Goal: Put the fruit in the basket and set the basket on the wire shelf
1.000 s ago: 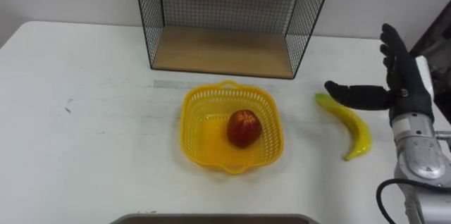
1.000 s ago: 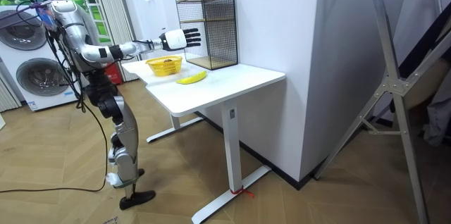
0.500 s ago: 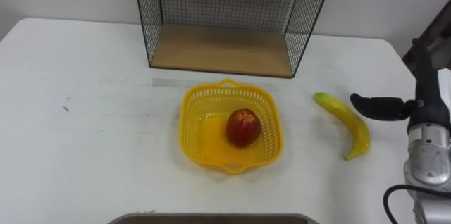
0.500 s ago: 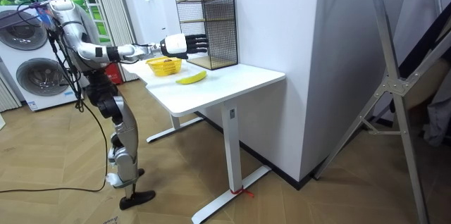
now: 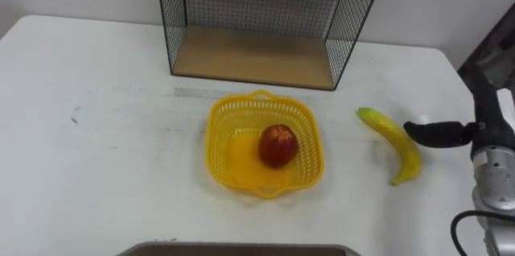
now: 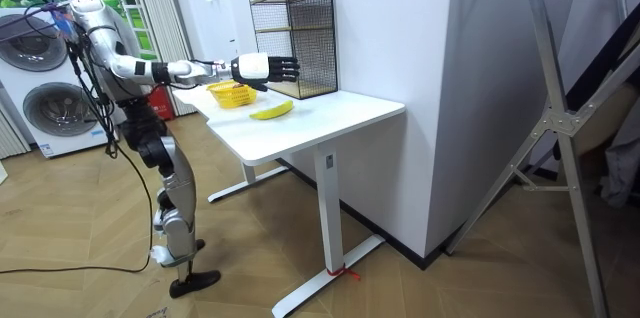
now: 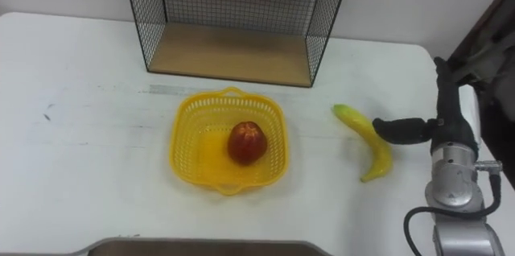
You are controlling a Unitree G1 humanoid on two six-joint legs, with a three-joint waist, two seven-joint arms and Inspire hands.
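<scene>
Left eye view: apple (image 5: 278, 145) in basket (image 5: 233, 119), banana (image 5: 400, 143) on the desk (image 5: 105, 151) near the open, empty right hand (image 5: 463, 134); wire shelf (image 5: 253, 59) not yet loaded.

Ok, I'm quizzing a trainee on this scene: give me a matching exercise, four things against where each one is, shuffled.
1. apple
2. banana
3. basket
4. right hand

A. lying on the table, right of the basket
B. open, just right of the banana
C. inside the basket
D. directly in front of the wire shelf

Pairs: 1-C, 2-A, 3-D, 4-B
</scene>
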